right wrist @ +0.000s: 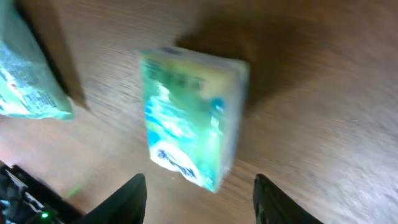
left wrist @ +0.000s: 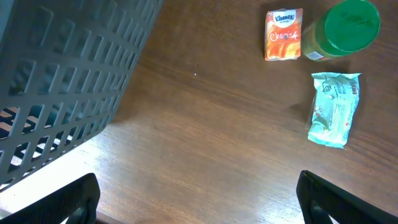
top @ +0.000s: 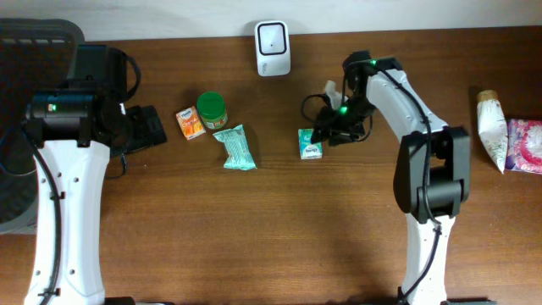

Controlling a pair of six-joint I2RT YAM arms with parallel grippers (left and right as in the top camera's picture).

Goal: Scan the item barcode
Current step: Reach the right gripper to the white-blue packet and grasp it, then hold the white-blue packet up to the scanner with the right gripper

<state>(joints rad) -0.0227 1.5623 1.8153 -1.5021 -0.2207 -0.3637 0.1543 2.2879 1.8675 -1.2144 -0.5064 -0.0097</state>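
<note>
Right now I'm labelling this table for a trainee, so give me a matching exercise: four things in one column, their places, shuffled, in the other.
Things:
1 white scanner
2 green-lidded jar
3 green tissue pack
4 white tube

Places:
A by the right tool
B far right, beside the pink packet
C back edge, centre
D next to the orange tissue pack

Pairs: 1-C, 2-D, 3-A, 4-B.

Both arms are built of white, rounded links with black joint housings. The left arm (top: 63, 212), at nine o'clock, carries a black wrist block with a small green light (top: 55, 108) and looping black cables (top: 131, 72). The right arm (top: 406, 93), at three o'clock, shows two green lights (top: 343, 108). The claw fingers (left wrist: 345, 199) are matte black.
</note>
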